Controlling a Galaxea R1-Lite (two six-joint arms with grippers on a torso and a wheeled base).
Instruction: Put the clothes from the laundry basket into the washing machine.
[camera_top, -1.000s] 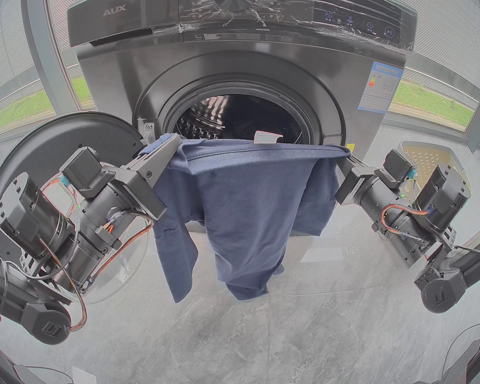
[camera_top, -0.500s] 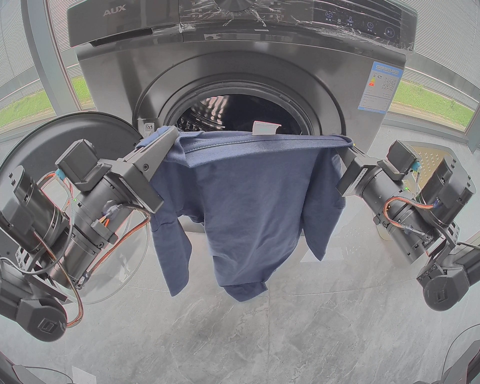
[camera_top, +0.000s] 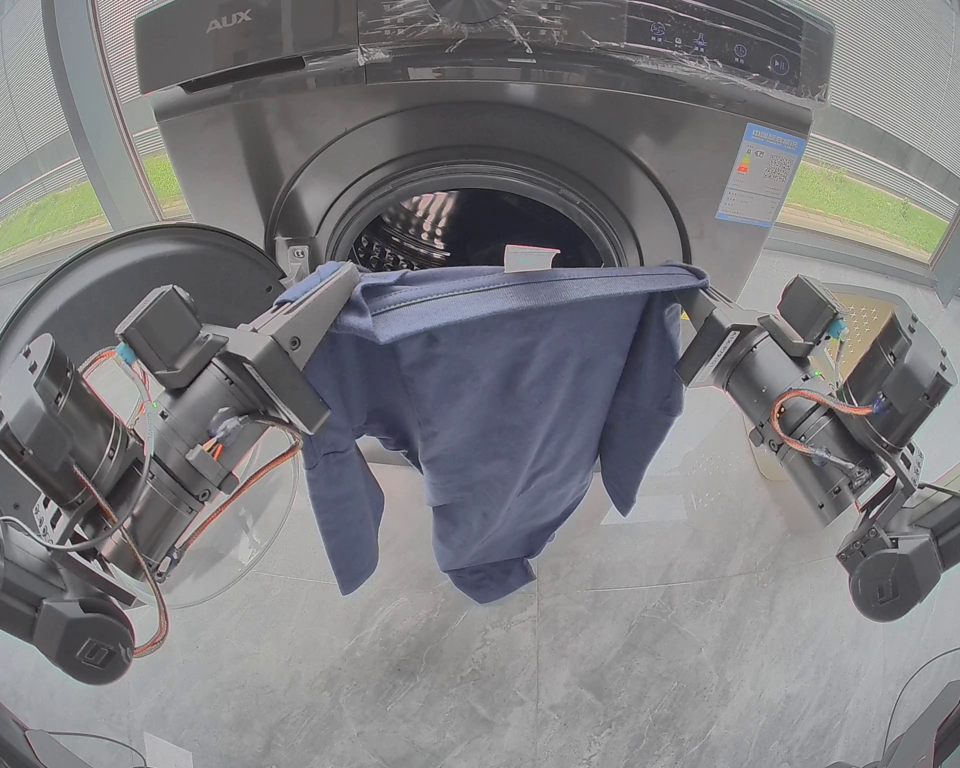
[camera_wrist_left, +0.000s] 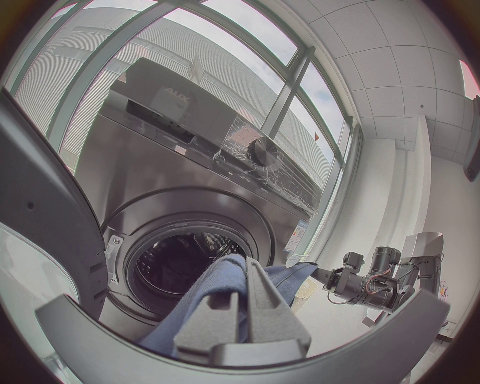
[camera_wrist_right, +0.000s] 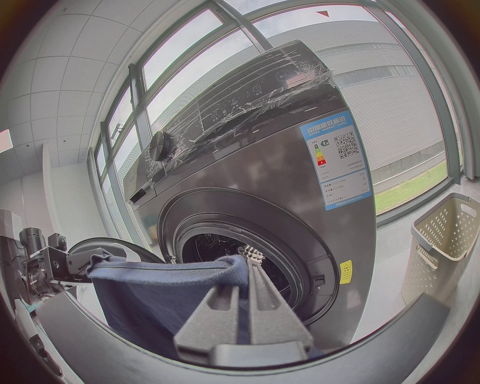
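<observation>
A navy blue shirt hangs stretched between my two grippers, just in front of the washing machine's open drum. My left gripper is shut on the shirt's left end, my right gripper on its right end. The shirt's body and sleeves dangle toward the floor. In the left wrist view the fingers pinch the blue shirt. In the right wrist view the fingers clamp the shirt before the drum.
The round washer door stands swung open on the left, behind my left arm. A beige laundry basket sits on the floor at the right of the machine. Grey tiled floor lies below.
Both grippers with the shirt rose slightly toward the drum opening, then the left end dipped a little; the shirt's hanging part swings.
</observation>
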